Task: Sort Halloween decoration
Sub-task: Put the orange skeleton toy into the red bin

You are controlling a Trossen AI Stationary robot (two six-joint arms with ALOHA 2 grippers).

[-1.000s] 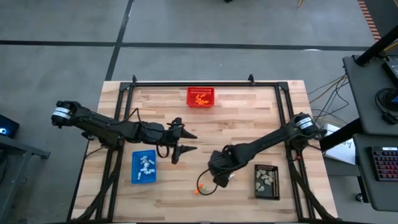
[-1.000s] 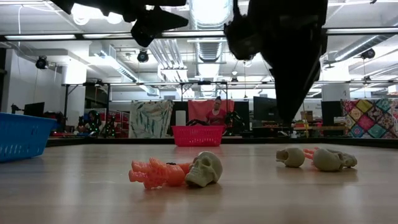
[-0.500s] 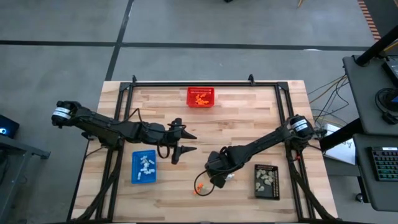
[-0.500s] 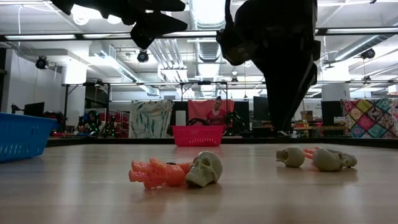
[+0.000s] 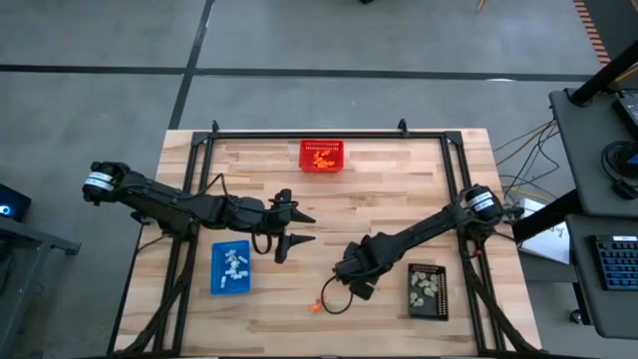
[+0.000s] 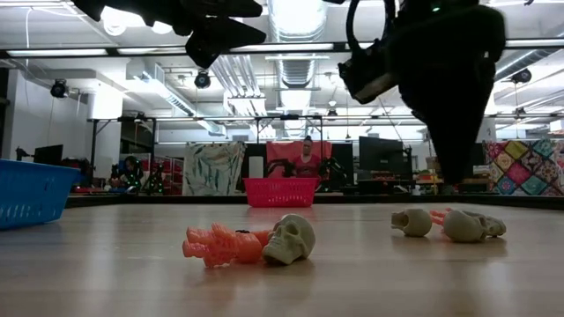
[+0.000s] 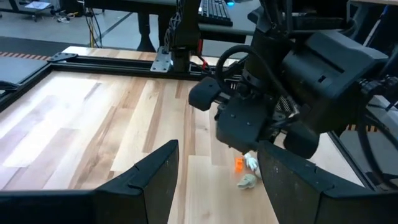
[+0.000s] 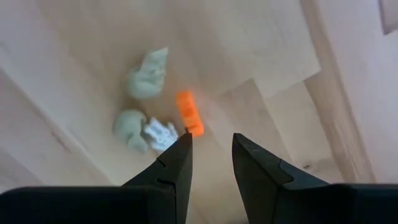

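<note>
The right gripper (image 8: 210, 146) has swung toward the black tray (image 5: 427, 290) side since a moment ago, and we see its fingers slightly apart, holding nothing.

We look across a pale wooden table (image 5: 399, 199), a cluttered workshop room behind; the left gripper (image 5: 299, 227) hangs mid-table, fingers spread wide. Trinkets lie near the front edge: an orange figure (image 6: 214, 246) touching a beige skull (image 6: 292, 239), more beige skulls (image 6: 446, 224) beside them. Others sit in the red basket (image 5: 322, 156), blue tray (image 5: 231, 267) and black tray.

Parted tool (image 8: 211, 155) above 4 trinkets (image 8: 160, 102) on table (image 8: 261, 50).
</note>
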